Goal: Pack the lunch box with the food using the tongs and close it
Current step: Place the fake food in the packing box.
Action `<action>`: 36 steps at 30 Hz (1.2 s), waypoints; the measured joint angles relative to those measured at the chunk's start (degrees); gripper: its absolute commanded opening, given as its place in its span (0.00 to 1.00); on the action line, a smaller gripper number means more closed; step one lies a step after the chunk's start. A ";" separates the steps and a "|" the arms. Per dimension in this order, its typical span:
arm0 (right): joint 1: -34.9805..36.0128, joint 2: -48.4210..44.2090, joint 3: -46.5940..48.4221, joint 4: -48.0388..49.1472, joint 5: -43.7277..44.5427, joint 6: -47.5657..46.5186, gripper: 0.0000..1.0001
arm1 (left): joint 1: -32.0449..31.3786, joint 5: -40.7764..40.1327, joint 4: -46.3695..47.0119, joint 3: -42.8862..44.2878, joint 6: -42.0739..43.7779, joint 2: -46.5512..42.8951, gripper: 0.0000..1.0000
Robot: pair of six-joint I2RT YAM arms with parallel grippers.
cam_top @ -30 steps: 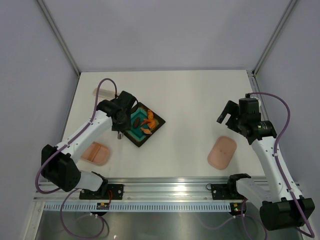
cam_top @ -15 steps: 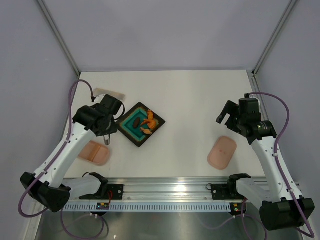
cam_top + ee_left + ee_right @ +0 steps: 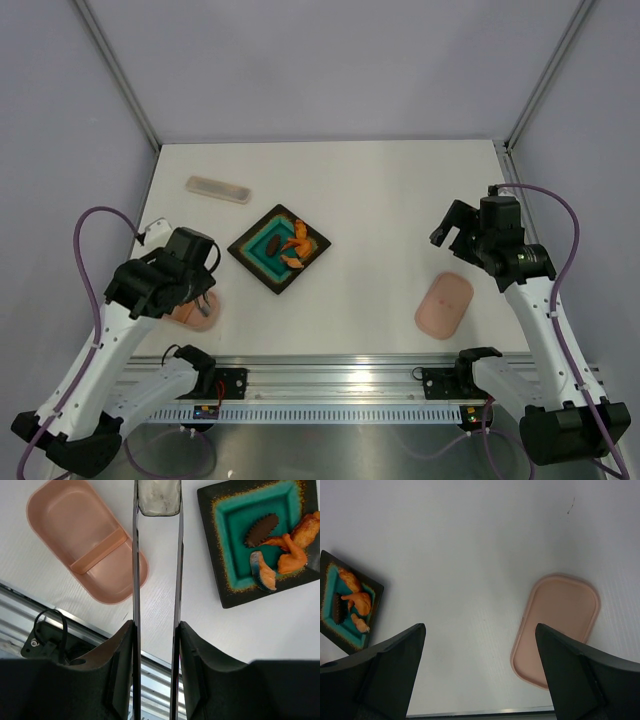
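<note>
My left gripper [image 3: 156, 630] is shut on the silver tongs [image 3: 135, 555], whose two thin arms run forward to a whitish piece [image 3: 159, 497] clamped between their tips. The pink lunch box [image 3: 85, 540], open and with a divider, lies just left of the tongs. From above, the left gripper [image 3: 197, 297] hangs over the lunch box [image 3: 185, 316] and hides most of it. More food, a dark brown oval [image 3: 261, 529] and orange pieces [image 3: 295, 547], sits on the dark tray [image 3: 220, 555]. The pink lid [image 3: 444, 304] lies on the table below my open right gripper [image 3: 452, 228], which also shows in the wrist view [image 3: 480, 626].
The dark square tray [image 3: 250, 240] with its teal centre stands mid-left on the table. A long pale case [image 3: 218, 188] lies at the back left. The metal rail [image 3: 330, 380] runs along the near edge. In the right wrist view, the lid [image 3: 557, 627] is right of centre.
My left arm has swung from above the tray back toward the near left, carrying the tongs over the lunch box. The right arm has not moved.
</note>
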 measured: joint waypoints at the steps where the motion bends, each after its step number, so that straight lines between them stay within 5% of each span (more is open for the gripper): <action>1: 0.00 0.00 0.00 0.22 -0.11 -0.13 1.00 | 0.42 0.00 -0.22 -1.03 -1.03 -0.70 0.00; 30: 0.00 3.76 -1.40 2.84 -5.60 -1.09 0.99 | 14.19 -1.31 -0.31 -11.67 -8.87 2.69 0.00; 36: 0.00 3.85 -1.40 2.91 -5.99 -1.09 1.00 | 14.78 -1.66 -0.15 -11.67 -8.74 3.43 0.52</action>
